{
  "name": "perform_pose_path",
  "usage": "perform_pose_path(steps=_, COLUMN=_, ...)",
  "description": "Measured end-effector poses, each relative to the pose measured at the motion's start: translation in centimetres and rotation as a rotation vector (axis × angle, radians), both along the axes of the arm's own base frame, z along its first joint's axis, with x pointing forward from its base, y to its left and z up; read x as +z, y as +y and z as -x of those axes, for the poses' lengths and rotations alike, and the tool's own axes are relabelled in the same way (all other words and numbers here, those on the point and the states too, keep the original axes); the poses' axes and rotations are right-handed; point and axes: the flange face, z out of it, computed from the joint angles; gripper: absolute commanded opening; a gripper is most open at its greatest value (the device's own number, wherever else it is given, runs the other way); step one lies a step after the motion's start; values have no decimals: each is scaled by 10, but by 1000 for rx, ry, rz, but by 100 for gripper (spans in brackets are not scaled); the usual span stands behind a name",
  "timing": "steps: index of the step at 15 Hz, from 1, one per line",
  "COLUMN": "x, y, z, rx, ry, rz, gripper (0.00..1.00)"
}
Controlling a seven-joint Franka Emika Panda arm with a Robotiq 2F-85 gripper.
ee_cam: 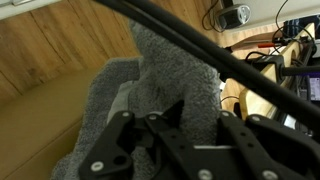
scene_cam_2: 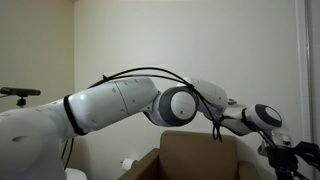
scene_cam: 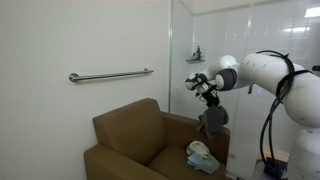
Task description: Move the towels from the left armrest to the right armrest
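Wrist view; gripper [ee_cam: 178, 122] grips grey towel [ee_cam: 155, 70]; apparently hanging above armchair [scene_cam: 135, 135]

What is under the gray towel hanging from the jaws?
A pale crumpled towel lies on the armchair's seat below the gray towel. The seat surface under it is covered, so anything else there cannot be seen.
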Motion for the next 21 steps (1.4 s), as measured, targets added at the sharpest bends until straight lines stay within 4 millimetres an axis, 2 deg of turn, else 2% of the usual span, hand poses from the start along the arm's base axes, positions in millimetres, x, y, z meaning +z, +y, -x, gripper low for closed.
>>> perform_pose_path(steps=6, x=2, y=-1, z=-4, rx=33, ry=14, rz=22, gripper=91)
perform_pose_path(steps=8, x=4, y=-2, z=-5, rx=39, ry=19, rz=30, gripper=100)
perform_pose_path(steps=16, x=6, y=-8, z=-1, rx=-4, ry=-20, rz=23, gripper=100)
perform_pose_path(steps=21, x=-10, y=-35, z=33, rx=-201, ry=-134, rz=-71, gripper=100)
